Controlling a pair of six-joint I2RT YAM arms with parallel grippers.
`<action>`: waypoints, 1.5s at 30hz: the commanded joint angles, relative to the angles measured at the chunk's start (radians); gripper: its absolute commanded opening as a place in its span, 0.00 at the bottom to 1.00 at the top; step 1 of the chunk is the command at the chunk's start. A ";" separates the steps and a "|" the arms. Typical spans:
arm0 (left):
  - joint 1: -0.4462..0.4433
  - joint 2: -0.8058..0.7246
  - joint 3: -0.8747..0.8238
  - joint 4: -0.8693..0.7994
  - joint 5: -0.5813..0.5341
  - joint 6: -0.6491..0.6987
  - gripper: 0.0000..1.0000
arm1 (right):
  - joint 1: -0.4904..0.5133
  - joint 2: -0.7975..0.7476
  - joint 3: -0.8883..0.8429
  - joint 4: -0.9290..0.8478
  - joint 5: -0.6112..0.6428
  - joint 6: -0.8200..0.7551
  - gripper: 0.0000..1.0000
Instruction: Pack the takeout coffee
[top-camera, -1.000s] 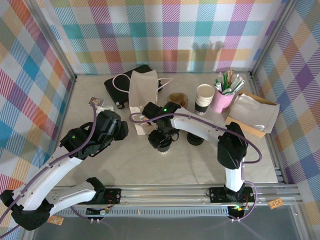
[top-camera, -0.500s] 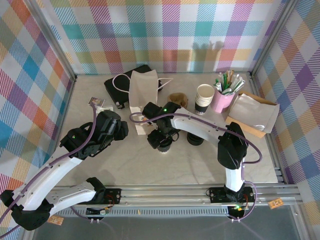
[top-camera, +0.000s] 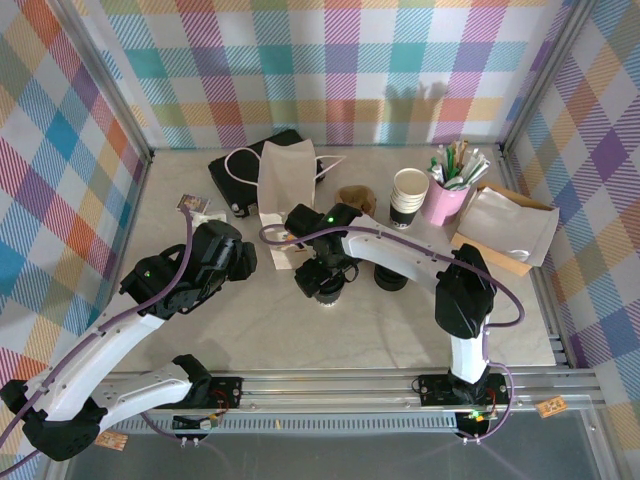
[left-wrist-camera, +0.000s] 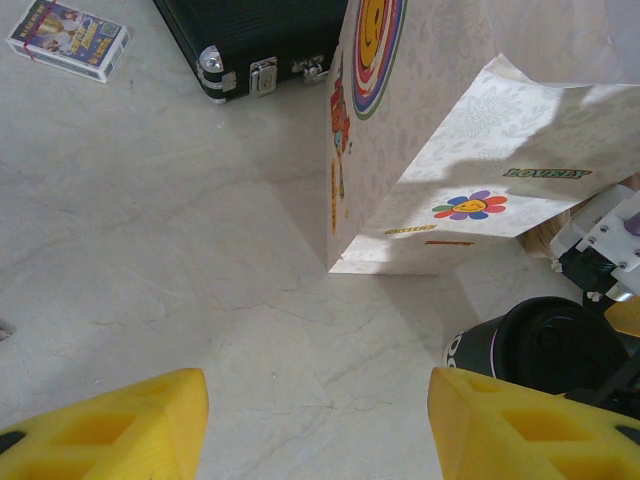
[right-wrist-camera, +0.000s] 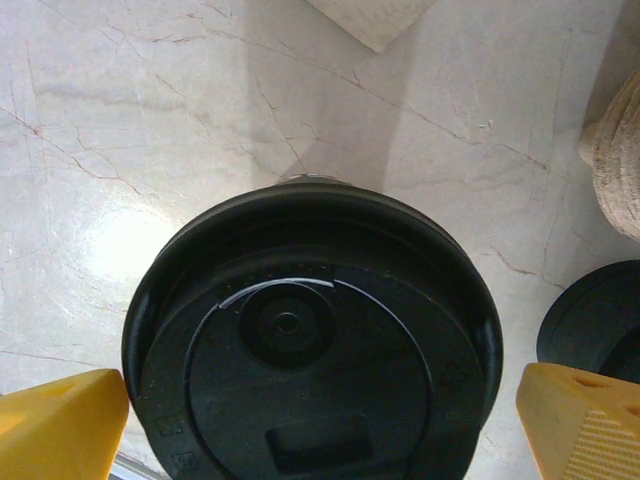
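Note:
The takeout coffee cup (right-wrist-camera: 300, 260) stands on the table under a black lid that hides its walls from above. My right gripper (right-wrist-camera: 322, 400) hangs right over it, open, with a yellow fingertip on each side of the lid rim and a thin gap showing at the right one. From above, that gripper (top-camera: 319, 284) covers the cup, just in front of the white flower-printed paper bag (top-camera: 286, 180). My left gripper (left-wrist-camera: 312, 385) is open over bare table, left of the cup and in front of the bag (left-wrist-camera: 420, 120).
A low stack of black lids (top-camera: 390, 278) lies right of the cup, with a brown cardboard cup holder behind. Stacked paper cups (top-camera: 409, 196), a pink cup of sticks (top-camera: 445, 203) and brown bags (top-camera: 505, 230) stand back right. A black case (left-wrist-camera: 270, 30) and a card pack (left-wrist-camera: 68, 38) lie back left.
The right gripper has opened a little wider over the cup. The left arm has stayed still.

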 joint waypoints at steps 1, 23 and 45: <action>0.015 -0.021 -0.014 -0.009 -0.012 -0.006 0.60 | 0.000 0.019 -0.017 0.007 -0.018 0.018 0.99; 0.015 -0.031 -0.020 -0.022 -0.010 -0.020 0.60 | 0.000 0.029 -0.047 0.026 -0.004 -0.003 0.99; 0.015 -0.059 -0.011 -0.049 -0.011 -0.024 0.59 | 0.000 -0.180 -0.173 -0.054 -0.016 0.143 0.79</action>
